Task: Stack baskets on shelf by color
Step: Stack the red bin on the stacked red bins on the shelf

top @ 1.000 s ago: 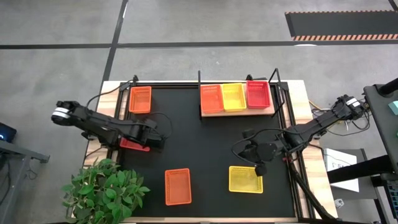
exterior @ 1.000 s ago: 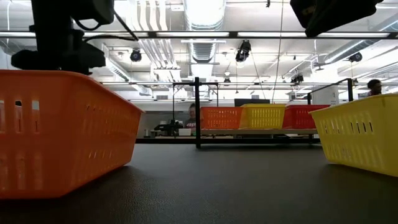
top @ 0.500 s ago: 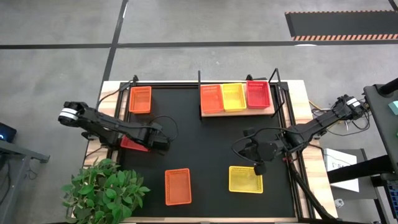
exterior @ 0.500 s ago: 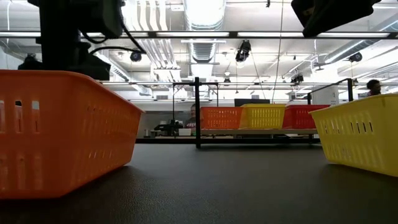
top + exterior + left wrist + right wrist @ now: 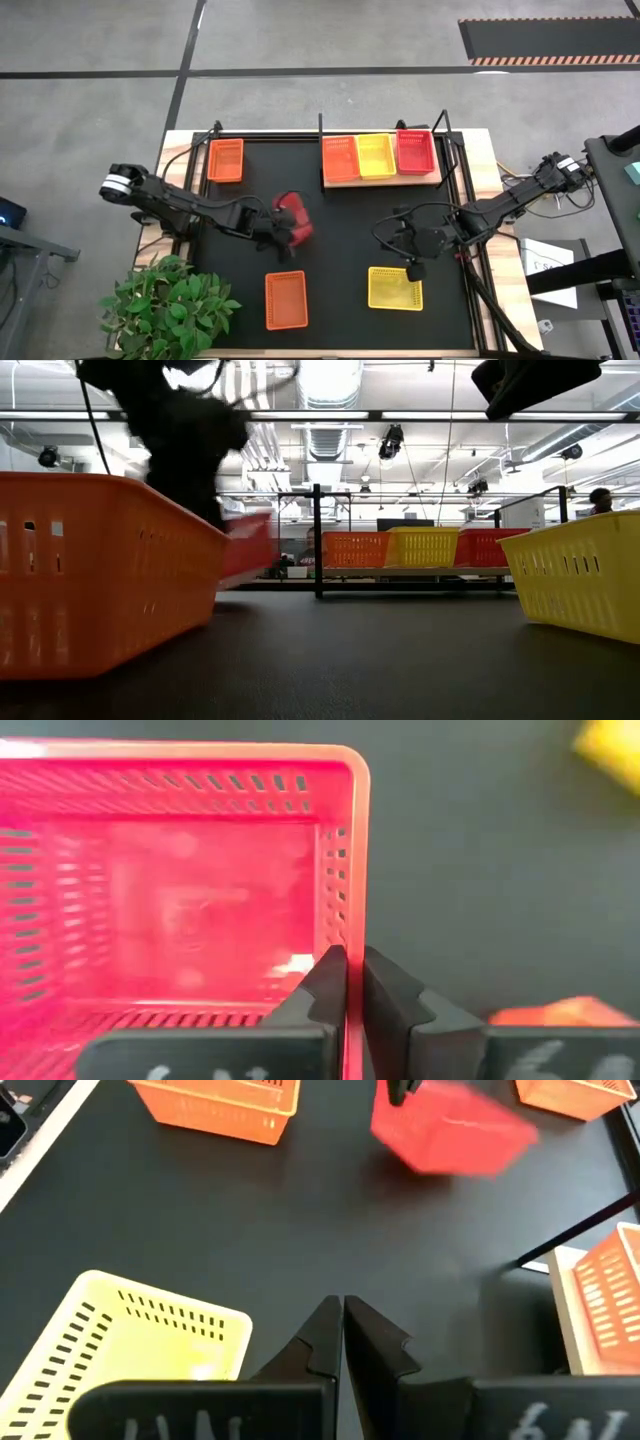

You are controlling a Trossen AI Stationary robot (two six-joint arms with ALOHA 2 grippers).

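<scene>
A red basket [image 5: 293, 218] hangs over the black mat left of centre, with my left gripper [image 5: 276, 232] shut on it. In the low view the red basket [image 5: 248, 548] is tilted, behind the near orange basket [image 5: 95, 570]. My right gripper [image 5: 415, 262] is shut on nothing above the mat, just beyond a yellow basket [image 5: 394, 288]. The wooden shelf [image 5: 381, 181] at the far side carries an orange basket [image 5: 340, 158], a yellow basket [image 5: 376, 155] and a red basket [image 5: 414, 151], side by side on their bottoms. My left gripper pinches one side wall [image 5: 347, 925] of the red basket, one finger inside the basket [image 5: 322, 982] and one outside [image 5: 390, 990]. The arm reaches in from the table's left. The basket looks lifted off the mat and tilted.
An orange basket [image 5: 285, 299] lies near the front edge and another orange basket [image 5: 225, 160] at the far left of the mat. A green plant [image 5: 165, 305] stands at the front left corner. The shelf's black posts [image 5: 320, 150] rise at its ends.
My left gripper has shut on the red basket's wall at the mat's left edge and swung toward the table's right with it. The basket has come up off the mat, tilted, and now hangs nearer the middle.
</scene>
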